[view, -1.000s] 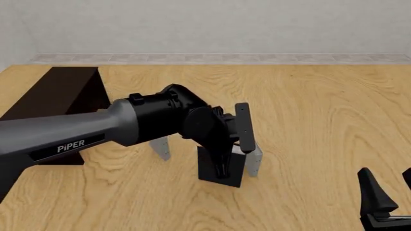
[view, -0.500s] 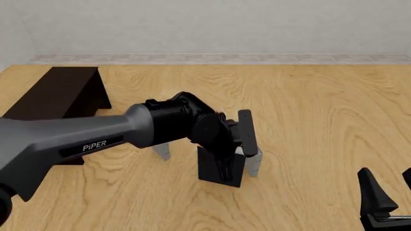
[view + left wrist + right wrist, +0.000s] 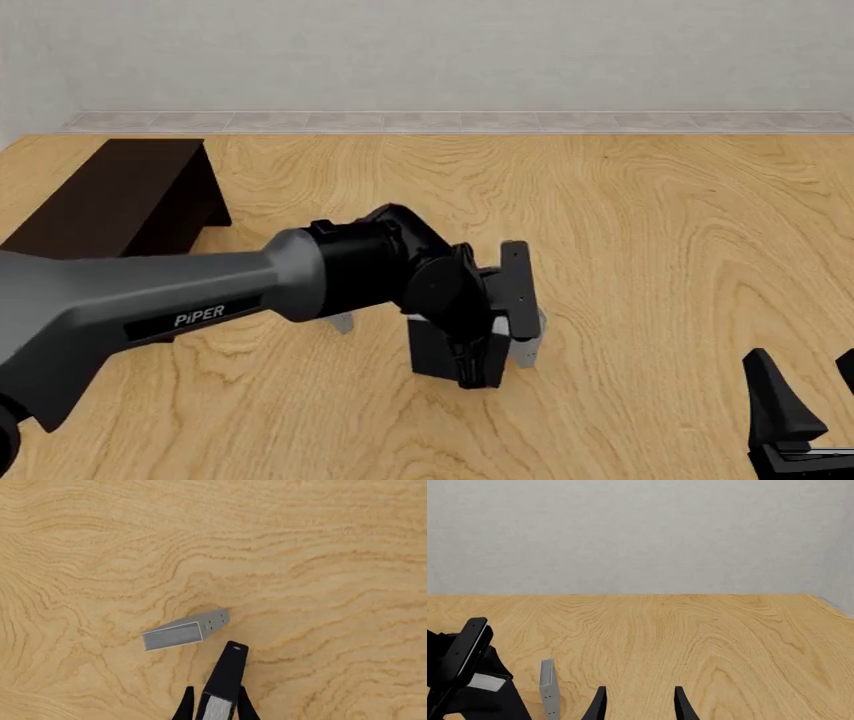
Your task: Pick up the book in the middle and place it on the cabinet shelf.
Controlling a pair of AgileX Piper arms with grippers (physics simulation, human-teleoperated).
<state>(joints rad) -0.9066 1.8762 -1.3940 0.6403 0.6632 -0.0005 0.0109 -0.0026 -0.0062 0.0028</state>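
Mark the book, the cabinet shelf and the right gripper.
book [image 3: 437, 358]: front view, black cover low on its left side.
cabinet shelf [image 3: 114, 195]: front view, flat dark top.
right gripper [image 3: 637, 702]: right wrist view, gap between its fingertips.

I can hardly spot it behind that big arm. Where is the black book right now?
In the front view, the book stands on the table's middle, between the left gripper's fingers, with a grey slab just to its right.

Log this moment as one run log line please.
left gripper: jaws around book | right gripper: open, idle | cabinet shelf: bare
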